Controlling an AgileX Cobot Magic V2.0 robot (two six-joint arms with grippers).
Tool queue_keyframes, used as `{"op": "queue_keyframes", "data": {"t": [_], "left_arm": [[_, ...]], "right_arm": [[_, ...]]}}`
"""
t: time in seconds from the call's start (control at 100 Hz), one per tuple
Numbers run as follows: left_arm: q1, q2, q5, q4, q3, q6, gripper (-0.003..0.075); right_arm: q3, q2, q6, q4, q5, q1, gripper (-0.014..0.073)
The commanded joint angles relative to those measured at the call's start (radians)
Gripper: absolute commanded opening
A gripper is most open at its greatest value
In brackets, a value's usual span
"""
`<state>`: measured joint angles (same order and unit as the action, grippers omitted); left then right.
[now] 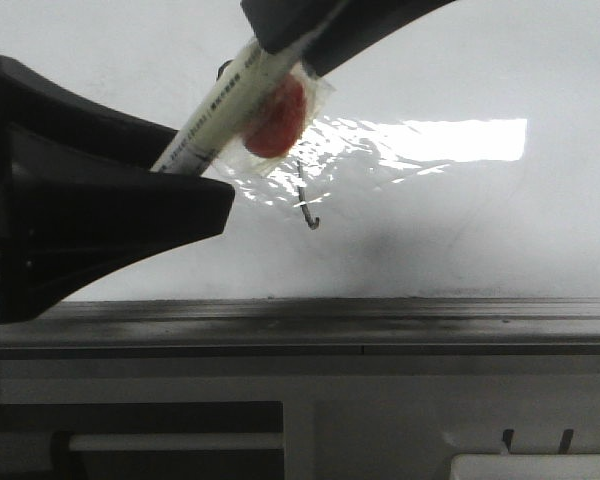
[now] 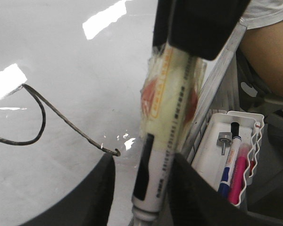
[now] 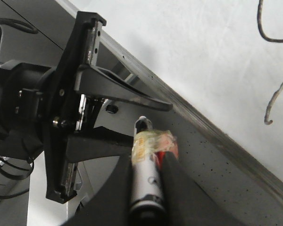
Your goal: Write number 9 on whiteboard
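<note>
The right gripper [image 1: 300,45] comes in from 12 o'clock in the front view, its fingers pinching a white marker pen [image 1: 220,110] that has a red wad under clear tape [image 1: 280,115] bound round its barrel. In the right wrist view the same fingers [image 3: 172,188] press against either side of the pen's body.

The pen slants down toward 8 o'clock, and its lower end lies between the spread fingers of the left gripper [image 1: 205,170]. I cannot tell whether those fingers touch it.

The whiteboard [image 1: 480,80] lies flat and glossy, with a bright glare patch at 3 o'clock of the wad and a grey edge rail [image 1: 310,315] along its near side.

The number 9 [image 2: 37,113] is drawn on the board as a thin dark line, a rounded loop with a long straight stem that ends in a tiny hook. In the front view the lower stem and hook show, at 5 o'clock of the wad and just beside it, and a bit of the loop shows at the upper left of the pen.

In the left wrist view a white pen tray [image 2: 221,122] hangs beyond the board's rail, holding a blue marker [image 2: 228,160] and a pink one [image 2: 240,174].
</note>
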<state>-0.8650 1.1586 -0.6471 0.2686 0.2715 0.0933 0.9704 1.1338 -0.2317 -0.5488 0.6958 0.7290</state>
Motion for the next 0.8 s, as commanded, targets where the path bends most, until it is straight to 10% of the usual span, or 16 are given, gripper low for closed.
{"op": "queue_keyframes", "data": {"t": [0.0, 0.79], "left_arm": [[-0.006, -0.010, -0.085, -0.015, 0.031, -0.002, 0.0253], [-0.006, -0.010, -0.085, -0.009, 0.031, -0.002, 0.0180]], "right_arm": [[0.025, -0.015, -0.004, -0.021, -0.049, 0.000, -0.0050], [0.025, -0.015, -0.004, -0.012, -0.049, 0.000, -0.0050]]}}
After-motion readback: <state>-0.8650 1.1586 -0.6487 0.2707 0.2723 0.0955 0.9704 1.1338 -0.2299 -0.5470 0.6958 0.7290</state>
